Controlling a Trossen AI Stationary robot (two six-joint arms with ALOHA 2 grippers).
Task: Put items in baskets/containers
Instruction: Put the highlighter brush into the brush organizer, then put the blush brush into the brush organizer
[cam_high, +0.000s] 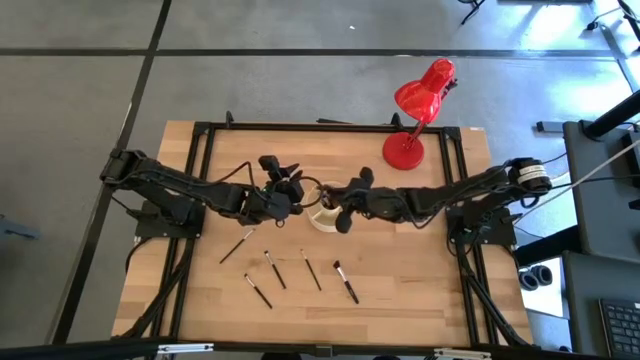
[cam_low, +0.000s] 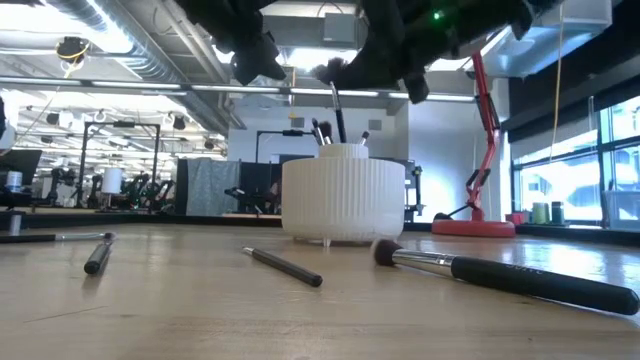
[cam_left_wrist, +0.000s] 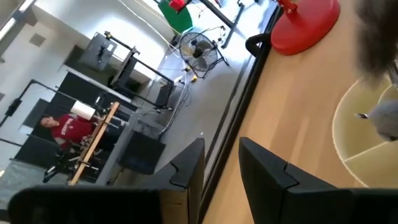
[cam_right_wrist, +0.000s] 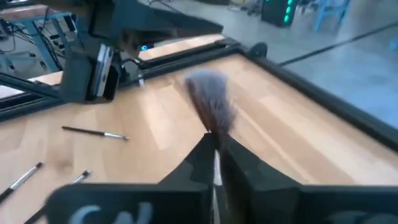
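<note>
The cream ribbed organizer cup stands mid-table with a few brushes upright in it. Several thin brushes lie flat on the wood nearer the near edge; the low view shows a dark-handled one in front. My right gripper hovers over the cup's right side, shut on a grey fluffy-tipped brush. My left gripper hangs open just left of the cup, with nothing between its fingers. My right gripper pinches the fluffy brush between its two fingers just behind the bristle head. The grey bristles stick out past the fingertips, and the brush stands roughly upright across the fingers. It is lifted clear of the table, above the cup.
A red desk lamp stands by its round base near the far right corner. A black frame rail runs round the table. Bare wood lies left and right of the loose brushes. A person in red is far off in the room.
</note>
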